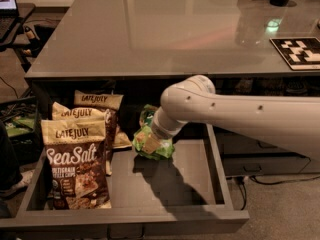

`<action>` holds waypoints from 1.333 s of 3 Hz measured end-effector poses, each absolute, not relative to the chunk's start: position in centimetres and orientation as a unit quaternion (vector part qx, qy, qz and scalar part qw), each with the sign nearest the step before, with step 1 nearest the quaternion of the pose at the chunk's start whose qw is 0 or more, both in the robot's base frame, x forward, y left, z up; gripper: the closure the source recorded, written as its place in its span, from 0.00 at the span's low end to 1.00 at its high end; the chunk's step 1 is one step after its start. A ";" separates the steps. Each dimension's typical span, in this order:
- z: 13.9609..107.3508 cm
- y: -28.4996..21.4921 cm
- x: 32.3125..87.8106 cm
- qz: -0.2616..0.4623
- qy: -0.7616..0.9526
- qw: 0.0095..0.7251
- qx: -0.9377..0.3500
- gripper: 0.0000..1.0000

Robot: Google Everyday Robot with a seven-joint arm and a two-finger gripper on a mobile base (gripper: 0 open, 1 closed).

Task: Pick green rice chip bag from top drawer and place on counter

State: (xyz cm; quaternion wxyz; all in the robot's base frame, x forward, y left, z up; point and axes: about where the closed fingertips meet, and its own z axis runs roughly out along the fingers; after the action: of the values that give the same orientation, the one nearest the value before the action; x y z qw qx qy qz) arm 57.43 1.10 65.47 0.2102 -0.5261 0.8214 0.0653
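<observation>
The green rice chip bag [153,145] is crumpled at the tip of my gripper [156,134], inside the open top drawer [165,194], towards its back and middle. My white arm reaches in from the right, under the counter [165,34] edge. The gripper is shut on the bag and holds it tilted just above the drawer floor, with a shadow beneath it. The wrist and the bag hide most of the gripper.
Three brown-and-cream Late July bags [75,166] stand in the drawer's left part. A black-and-white marker tile [300,51] lies on the counter at right. Cables and a black crate are on the floor at left. Lower drawers [260,159] show at right.
</observation>
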 end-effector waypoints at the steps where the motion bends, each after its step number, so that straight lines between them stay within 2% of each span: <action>1: 67.7 -0.9 55.6 0.068 0.824 0.236 -0.510 1.00; 4: 75.7 -4.7 53.8 0.025 0.819 0.290 -0.494 1.00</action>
State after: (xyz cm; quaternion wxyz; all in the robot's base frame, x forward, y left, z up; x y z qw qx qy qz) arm 53.82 -4.69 75.66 0.2901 -0.4940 0.8192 0.0251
